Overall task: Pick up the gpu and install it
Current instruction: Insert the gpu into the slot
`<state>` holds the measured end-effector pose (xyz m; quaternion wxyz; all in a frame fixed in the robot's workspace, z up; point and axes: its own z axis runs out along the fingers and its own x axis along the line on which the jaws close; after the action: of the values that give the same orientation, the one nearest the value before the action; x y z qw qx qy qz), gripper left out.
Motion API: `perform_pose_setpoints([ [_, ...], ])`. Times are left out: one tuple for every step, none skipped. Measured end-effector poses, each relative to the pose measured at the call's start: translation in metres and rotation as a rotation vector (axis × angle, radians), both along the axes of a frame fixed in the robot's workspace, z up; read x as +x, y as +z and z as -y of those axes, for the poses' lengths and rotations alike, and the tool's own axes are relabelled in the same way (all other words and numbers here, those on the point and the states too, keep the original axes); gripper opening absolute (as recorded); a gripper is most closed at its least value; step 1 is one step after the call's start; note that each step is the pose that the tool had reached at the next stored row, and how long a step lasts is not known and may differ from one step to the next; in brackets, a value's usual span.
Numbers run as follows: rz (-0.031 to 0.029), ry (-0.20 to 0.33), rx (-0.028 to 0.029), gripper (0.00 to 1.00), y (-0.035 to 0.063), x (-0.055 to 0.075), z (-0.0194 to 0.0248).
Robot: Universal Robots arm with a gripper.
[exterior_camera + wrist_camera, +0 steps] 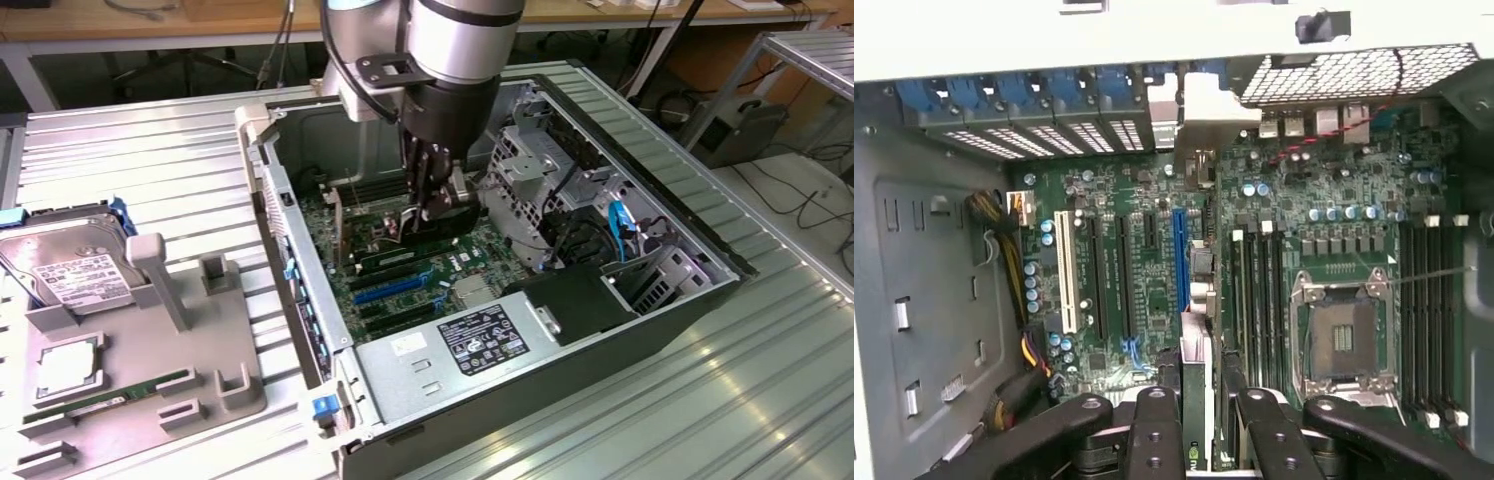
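The gripper (441, 205) reaches down into the open computer case (667, 215), clenched on the gpu (430, 228), which it holds on edge over the motherboard (400, 275), among the expansion slots. In the wrist view the card (1197, 375) runs edge-on between the dark fingers (1154, 440), its silver bracket end (1194, 130) against the case's rear wall, just beside the blue slot (1179, 258); whether it is fully seated cannot be told. The case lies on its side on a ribbed metal table (147, 160). Toward the table's edge at the exterior view's left sits a grey parts holder (147, 340) carrying a hard drive (67, 265) and a green RAM stick (107, 395). Beyond the table's far edge stands a wooden bench (134, 20) with hanging cables.
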<state>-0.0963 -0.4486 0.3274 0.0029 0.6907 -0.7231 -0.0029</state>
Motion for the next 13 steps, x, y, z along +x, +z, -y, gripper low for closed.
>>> perform_pose_setpoints([
  [0.0000, 0.006, 0.0004, 0.26, -0.0013, 0.000, 0.0009],
  [0.0000, 0.012, 0.0008, 0.26, -0.0026, -0.001, 0.0017],
  [0.0000, 0.016, 0.0013, 0.26, -0.0039, -0.002, 0.0024],
  [0.0000, 0.020, 0.0020, 0.26, -0.0054, -0.003, 0.0030],
  [0.0000, 0.023, 0.0028, 0.26, -0.0070, -0.004, 0.0037],
  [0.0000, 0.026, 0.0040, 0.26, -0.0087, -0.005, 0.0045],
  [0.0000, 0.029, 0.0051, 0.26, -0.0102, -0.007, 0.0053],
  [0.0000, 0.032, 0.0093, 0.26, -0.0122, -0.010, 0.0070],
  [0.0002, 0.032, 0.0170, 0.26, -0.0130, -0.011, 0.0088],
  [0.0003, 0.033, 0.0227, 0.26, -0.0135, -0.012, 0.0100],
  [0.0005, 0.033, 0.0296, 0.26, -0.0142, -0.013, 0.0115],
  [0.0006, 0.034, 0.0335, 0.26, -0.0147, -0.014, 0.0122],
  [0.0012, 0.034, 0.0365, 0.26, -0.0170, -0.015, 0.0124],
])
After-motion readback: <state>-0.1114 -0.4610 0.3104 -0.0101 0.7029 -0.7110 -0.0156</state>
